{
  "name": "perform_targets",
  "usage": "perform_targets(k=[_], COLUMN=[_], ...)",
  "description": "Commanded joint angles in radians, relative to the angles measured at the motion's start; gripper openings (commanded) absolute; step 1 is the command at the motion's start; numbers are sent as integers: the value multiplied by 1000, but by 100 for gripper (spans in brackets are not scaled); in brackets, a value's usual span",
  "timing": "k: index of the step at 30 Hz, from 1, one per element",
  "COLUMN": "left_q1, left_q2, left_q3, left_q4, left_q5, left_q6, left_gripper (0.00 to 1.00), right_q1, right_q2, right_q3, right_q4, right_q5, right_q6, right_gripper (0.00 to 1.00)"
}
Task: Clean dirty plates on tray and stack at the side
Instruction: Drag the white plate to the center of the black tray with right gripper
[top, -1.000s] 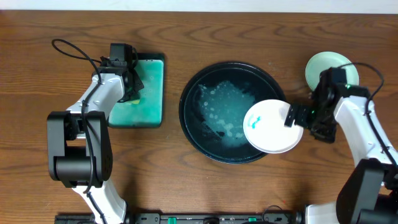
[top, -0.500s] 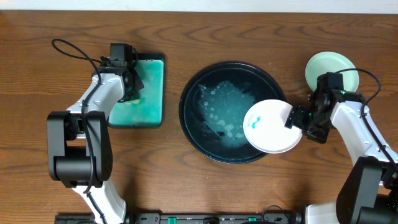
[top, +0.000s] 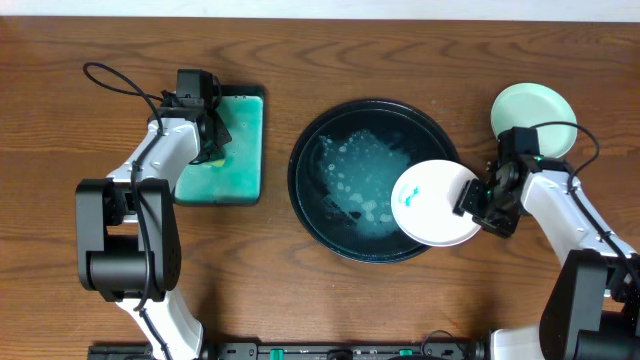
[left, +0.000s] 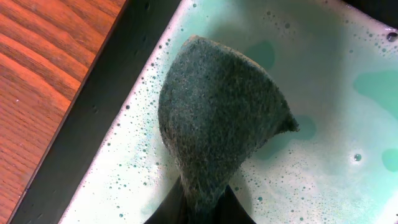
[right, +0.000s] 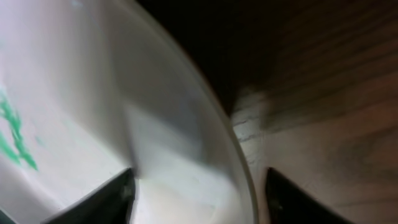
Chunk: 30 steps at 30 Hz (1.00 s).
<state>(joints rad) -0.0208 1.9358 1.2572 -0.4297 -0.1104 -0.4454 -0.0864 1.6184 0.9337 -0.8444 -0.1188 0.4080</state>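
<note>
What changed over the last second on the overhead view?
The right gripper shifted toward the bottom of the view and in at the white plate, now straddling its right rim, not visibly clamped. Its arm uncovered more of the mint plate. Unchanged: white plate overlapping the black tray at its right edge, left gripper shut on the sponge in the soapy teal tray.

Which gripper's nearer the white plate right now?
Right. The right gripper straddles the white plate at its right rim, by the black tray. The left gripper is far off past the tray's other side, pinching a sponge over the green tray.
</note>
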Motion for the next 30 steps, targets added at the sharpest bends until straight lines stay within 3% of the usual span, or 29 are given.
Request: perform_targets(k=[1, 5, 6, 14, 21, 30], left_q1=[3, 3, 3, 3, 3, 2], left_q2=[5, 5, 5, 5, -2, -126], left_q3=[5, 5, 5, 5, 5, 5], left_q4=[1, 1, 1, 2, 0, -34], left_q5=[-5, -5, -5, -5, -5, 2], left_q6=[-6, -6, -6, -6, -1, -1], left_gripper=[7, 7, 7, 7, 7, 7], right_q1=[6, 6, 6, 53, 132, 194], right_q2=[3, 3, 3, 3, 4, 5], right_q3=[0, 8, 14, 105, 125, 125], right_q4=[13, 15, 16, 50, 230, 346], right_q5=[-3, -9, -17, -93, -204, -161], right_q6=[19, 18, 18, 4, 3, 2], right_gripper=[36, 4, 1, 1, 1, 1])
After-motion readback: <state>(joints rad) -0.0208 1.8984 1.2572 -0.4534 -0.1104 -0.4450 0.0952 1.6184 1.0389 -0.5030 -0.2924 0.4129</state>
